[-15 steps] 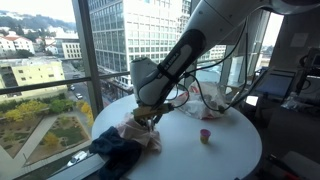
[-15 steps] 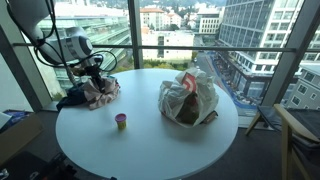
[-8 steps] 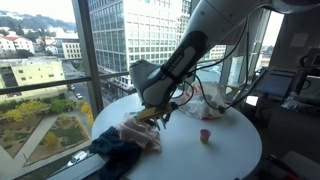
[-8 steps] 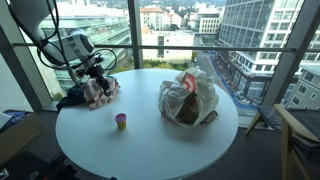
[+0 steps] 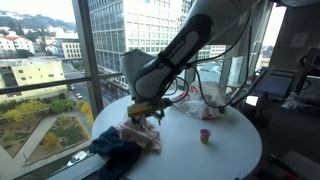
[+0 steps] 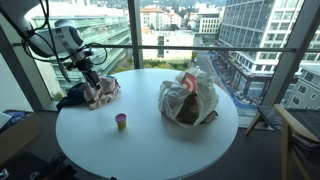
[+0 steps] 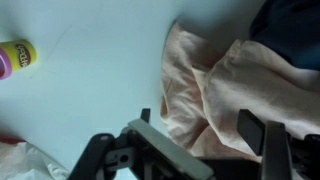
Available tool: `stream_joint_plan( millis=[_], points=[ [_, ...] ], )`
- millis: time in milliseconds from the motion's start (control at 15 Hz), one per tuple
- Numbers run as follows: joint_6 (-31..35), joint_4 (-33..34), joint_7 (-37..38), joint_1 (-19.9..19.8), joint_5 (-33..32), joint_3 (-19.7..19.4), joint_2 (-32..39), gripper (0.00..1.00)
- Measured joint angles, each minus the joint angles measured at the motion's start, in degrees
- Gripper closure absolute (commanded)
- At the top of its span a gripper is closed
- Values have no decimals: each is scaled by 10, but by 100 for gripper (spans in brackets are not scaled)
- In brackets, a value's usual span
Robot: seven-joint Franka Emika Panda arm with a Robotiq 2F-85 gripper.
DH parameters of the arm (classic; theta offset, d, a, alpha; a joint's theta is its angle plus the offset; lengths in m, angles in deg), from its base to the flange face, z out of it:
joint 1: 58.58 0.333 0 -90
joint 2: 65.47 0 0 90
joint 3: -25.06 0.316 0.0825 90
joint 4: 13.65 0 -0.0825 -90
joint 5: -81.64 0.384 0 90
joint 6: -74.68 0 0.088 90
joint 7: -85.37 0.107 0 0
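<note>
**Open gripper over the pink cloth at the table's window edge**

We see the gripper point(image 5: 147, 108) hanging just above the pink cloth point(image 5: 141, 134), and in the exterior views we can't tell if it touches. In the wrist view the gripper point(image 7: 195, 135) has its fingers point(image 7: 252, 135) spread wide apart with nothing pinched between them. The pink cloth point(image 7: 205, 90) shows crumpled and folded straight below the gap.

The pink cloth point(image 6: 101, 90) lies bunched at the rim of the round white table point(image 6: 150, 150) on the side by the window point(image 6: 160, 40). The dark blue cloth point(image 5: 115, 152) touches it and partly hangs over the table edge. We also see it in the wrist view's corner point(image 7: 295, 25) and in an exterior view point(image 6: 72, 98).

A small yellow tub point(image 6: 121, 121) with a purple lid stands alone on bare tabletop, well apart from the cloths, and shows in the wrist view too point(image 7: 15, 57). A stuffed plastic bag point(image 6: 187, 98) point(image 5: 207, 97) sits farther across the table, also visible behind the arm.
</note>
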Motion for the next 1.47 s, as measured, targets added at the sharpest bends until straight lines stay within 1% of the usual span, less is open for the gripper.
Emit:
stream_joint_plan(
  millis=[267, 600, 867, 933, 1000, 1067, 1133, 1400, 1467],
  points=[
    [33, -5, -49, -39, 37, 35, -1, 0],
    [84, -15, -94, -69, 51, 37, 31, 0],
    [105, -15, -124, -78, 73, 37, 58, 0],
    [108, -15, -127, -79, 76, 37, 64, 5],
    [108, -15, -129, -79, 78, 37, 69, 22],
    [109, -15, -132, -80, 82, 37, 73, 29],
    [110, -15, -135, -81, 86, 37, 75, 30],
    [111, -13, -147, -83, 105, 37, 76, 62],
    [111, -13, -151, -84, 110, 37, 76, 69]
  ],
)
